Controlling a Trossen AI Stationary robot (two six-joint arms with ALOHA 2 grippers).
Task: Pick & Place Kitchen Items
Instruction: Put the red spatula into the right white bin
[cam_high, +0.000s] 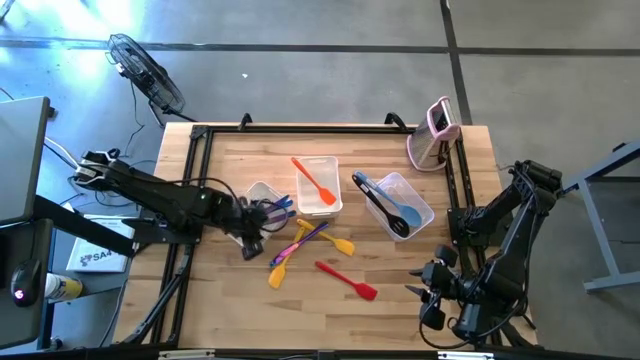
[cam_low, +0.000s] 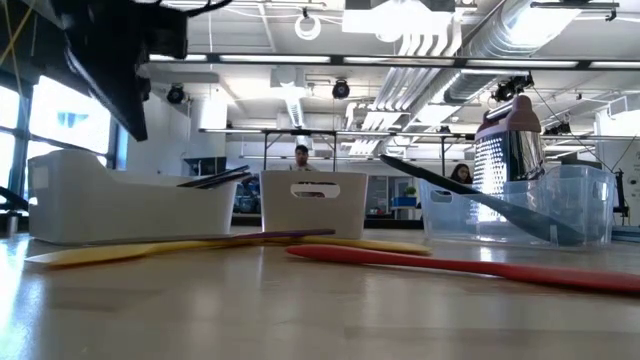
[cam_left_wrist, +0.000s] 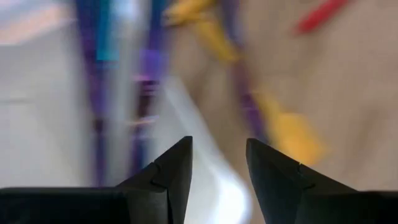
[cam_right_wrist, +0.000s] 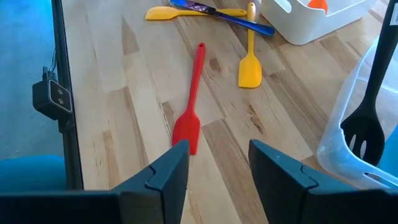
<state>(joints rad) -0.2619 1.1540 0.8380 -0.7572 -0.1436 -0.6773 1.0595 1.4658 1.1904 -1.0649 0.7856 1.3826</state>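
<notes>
Left gripper (cam_high: 252, 243) over the near edge of the left tub (cam_high: 262, 196) — fingers (cam_left_wrist: 171, 171) parted by a narrow gap, holding nothing. Purple and blue utensils (cam_high: 278, 208) lying in that tub. Yellow spatulas (cam_high: 340, 244) and purple utensil (cam_high: 302, 237) crossed on the desk (cam_high: 225, 290), red spatula (cam_high: 349, 280) beside them. Orange spatula (cam_high: 315, 181) in the middle tub (cam_high: 331, 208). Black and blue utensils (cam_high: 392, 212) in the right tub (cam_high: 423, 205). Right gripper (cam_high: 425, 288) at the desk's near right edge — fingers (cam_right_wrist: 166, 171) narrowly parted, empty
</notes>
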